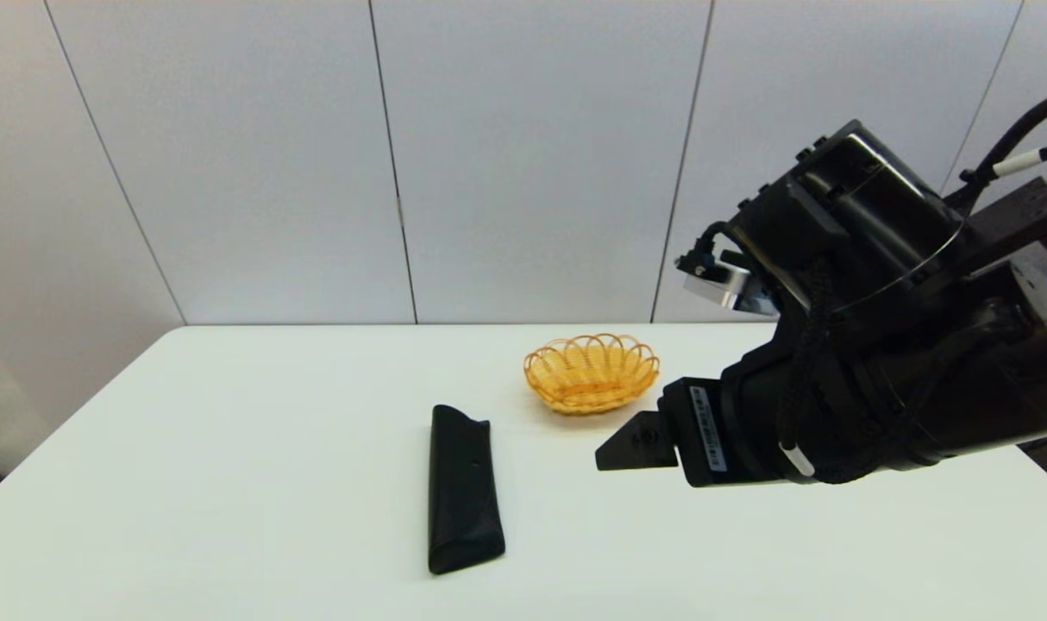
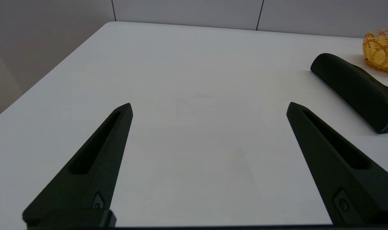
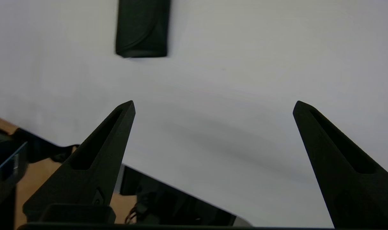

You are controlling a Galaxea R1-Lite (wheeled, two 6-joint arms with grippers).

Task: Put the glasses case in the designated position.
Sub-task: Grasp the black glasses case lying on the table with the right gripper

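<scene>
You are at the very start of this job: the glasses case (image 1: 463, 489) lies flat and untouched on the white worktop (image 1: 230, 448), lengthwise toward you, its wedge end nearest the robot and its far end pointing to about 12 o'clock. From the case, the wicker basket (image 1: 592, 373) sits at roughly 1 o'clock, near it but not touching. Your right claw (image 3: 213, 105) hangs above the worktop at about 3 o'clock of the case, well clear of it, fingers spread wide and holding nothing; its wrist view shows the case's end ahead of the fingertips, off to one side. The left claw (image 2: 210, 107) is parked low over bare worktop at about 7 o'clock of the case, also spread wide and empty. Nothing marks the designated position, so you cannot tell from here which bare patch is meant. Everything remains: bring the right claw over the case, descend, close across its narrow width, lift, carry and set it down.
</scene>
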